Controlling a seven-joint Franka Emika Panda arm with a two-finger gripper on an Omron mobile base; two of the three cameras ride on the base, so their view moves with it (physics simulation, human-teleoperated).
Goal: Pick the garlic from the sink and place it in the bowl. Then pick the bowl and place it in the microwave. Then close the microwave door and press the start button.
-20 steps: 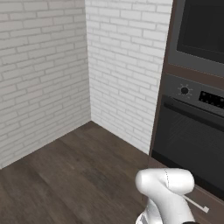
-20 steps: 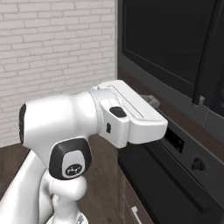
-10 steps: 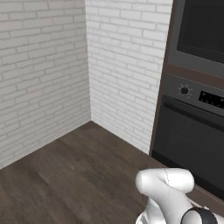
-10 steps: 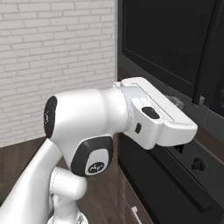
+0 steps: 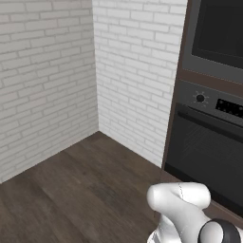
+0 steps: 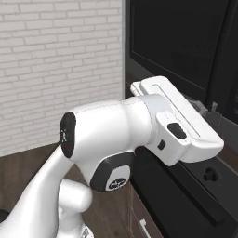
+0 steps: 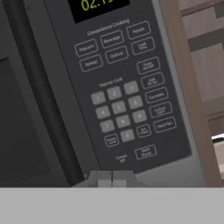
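The microwave point(image 5: 214, 31) is built in above the oven, and its black door point(image 6: 179, 44) is closed. In the hand view its control panel point(image 7: 124, 92) is very close, with a lit clock display point(image 7: 97, 5) and several rows of keypad buttons. The door's dark vertical handle point(image 7: 41, 96) runs to the left of the panel. My gripper point(image 7: 112, 178) is shut with nothing in it, and its tips meet just under the panel's lowest buttons point(image 7: 145, 152). My white hand point(image 6: 186, 128) reaches up to the microwave front. The garlic, bowl and sink are out of view.
A black oven point(image 5: 204, 147) with a round knob point(image 5: 200, 98) and a long handle sits below the microwave. White brick walls point(image 5: 52, 71) form a corner to the left. Dark wood floor point(image 5: 76, 190) lies in front. A brown cabinet side point(image 7: 197, 78) borders the panel on the right.
My arm has stretched out toward the microwave. In the right base view the hand has moved right and closer to the front. The room stays the same.
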